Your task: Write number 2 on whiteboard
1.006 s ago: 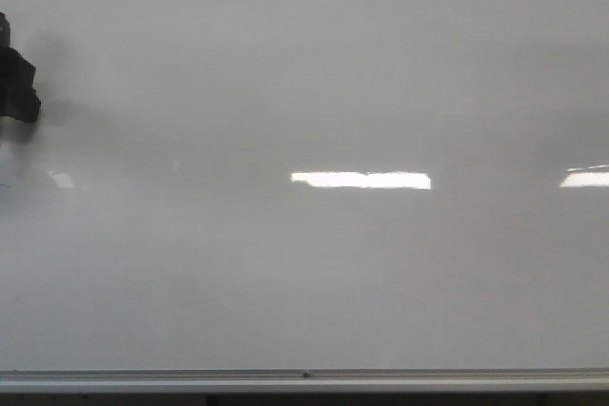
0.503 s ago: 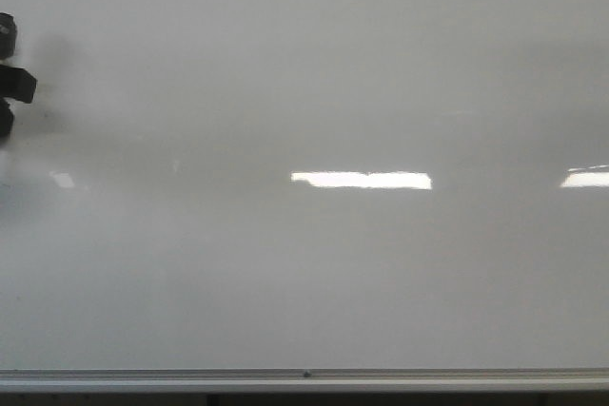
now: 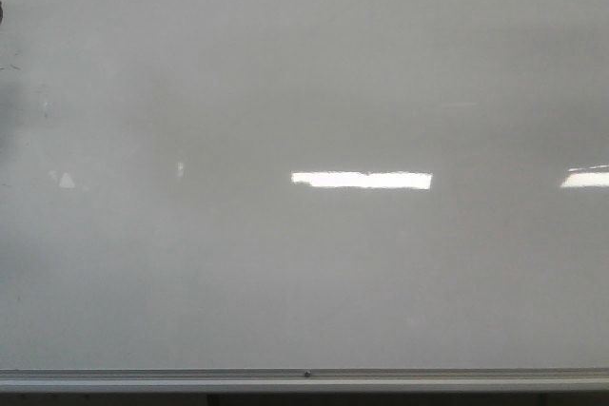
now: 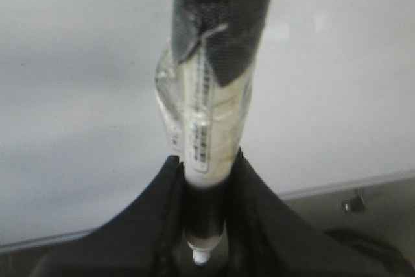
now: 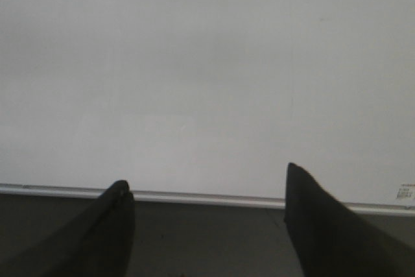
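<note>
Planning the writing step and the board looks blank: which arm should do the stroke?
Left. Its pincer is shut on the marker, facing the whiteboard. The right pincer is open and holds nothing. No 2 shows on the board.

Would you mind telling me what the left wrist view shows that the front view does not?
Only the left wrist view shows the left gripper shut on a taped marker. Only the front view shows bright light reflections and the frame's full width. Both show the whiteboard, and neither shows a clear number 2.
</note>
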`<state>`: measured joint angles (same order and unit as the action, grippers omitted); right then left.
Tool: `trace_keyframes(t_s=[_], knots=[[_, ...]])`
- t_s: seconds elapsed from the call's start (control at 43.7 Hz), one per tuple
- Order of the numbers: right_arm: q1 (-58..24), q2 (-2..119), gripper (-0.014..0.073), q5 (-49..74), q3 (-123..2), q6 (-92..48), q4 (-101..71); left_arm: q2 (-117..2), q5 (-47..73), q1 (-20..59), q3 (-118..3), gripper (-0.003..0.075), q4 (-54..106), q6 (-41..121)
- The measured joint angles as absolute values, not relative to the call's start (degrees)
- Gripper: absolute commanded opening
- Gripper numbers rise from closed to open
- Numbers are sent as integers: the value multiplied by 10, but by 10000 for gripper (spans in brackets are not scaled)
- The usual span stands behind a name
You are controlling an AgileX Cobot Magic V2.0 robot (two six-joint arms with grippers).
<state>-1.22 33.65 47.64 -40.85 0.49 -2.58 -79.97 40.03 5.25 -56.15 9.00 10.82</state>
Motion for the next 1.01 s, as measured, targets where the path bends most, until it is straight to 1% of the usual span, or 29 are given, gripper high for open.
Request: trace_keyframes(t_s=[0.206,0.366,0.503,0.617,0.846,1.006], knots=[[-12,429,519,577,-478,-56,-78,-784,570,94,-637,18,87,210],[-20,499,517,613,-522,-192,-179,-783,647,166,-664,18,87,270],[-63,556,517,625,-555,-331,-254,-783,668,247,-671,18,87,308],[-115,590,517,633,-585,-405,-276,-783,669,321,-672,18,87,335],[-232,626,517,638,-621,-498,-281,-783,649,446,-672,18,87,352],[-303,647,517,634,-637,-513,-284,-783,646,501,-681,18,86,353]])
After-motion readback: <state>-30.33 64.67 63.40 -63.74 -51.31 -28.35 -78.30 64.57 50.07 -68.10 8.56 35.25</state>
